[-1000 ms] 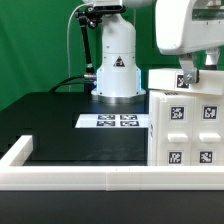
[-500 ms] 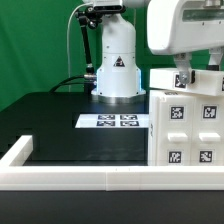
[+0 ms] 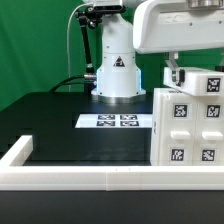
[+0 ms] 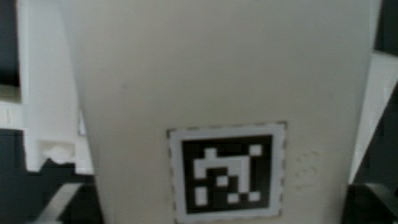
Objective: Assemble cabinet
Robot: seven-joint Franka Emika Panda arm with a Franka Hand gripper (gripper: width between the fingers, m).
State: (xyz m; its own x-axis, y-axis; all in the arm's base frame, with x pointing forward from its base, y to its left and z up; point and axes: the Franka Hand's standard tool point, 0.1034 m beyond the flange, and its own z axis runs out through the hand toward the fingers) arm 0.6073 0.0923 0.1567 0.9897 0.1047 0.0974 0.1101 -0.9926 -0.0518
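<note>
Exterior view: cabinet (image 3: 187,128) stands on the dark surface (image 3: 70,125) at the exterior view's right, beside the marker board (image 3: 116,121); gripper (image 3: 174,74) just over its top, jaws closed on a white tagged box. Wrist view: white tagged panel (image 4: 214,130) fills frame.

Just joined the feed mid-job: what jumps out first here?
The big white cabinet with black-and-white tags fills the exterior view's right, against the white border rail in front. The arm's gripper hangs right over its top; the fingers are closed on a white tagged box. The flat marker board lies on the black table beside it.
</note>
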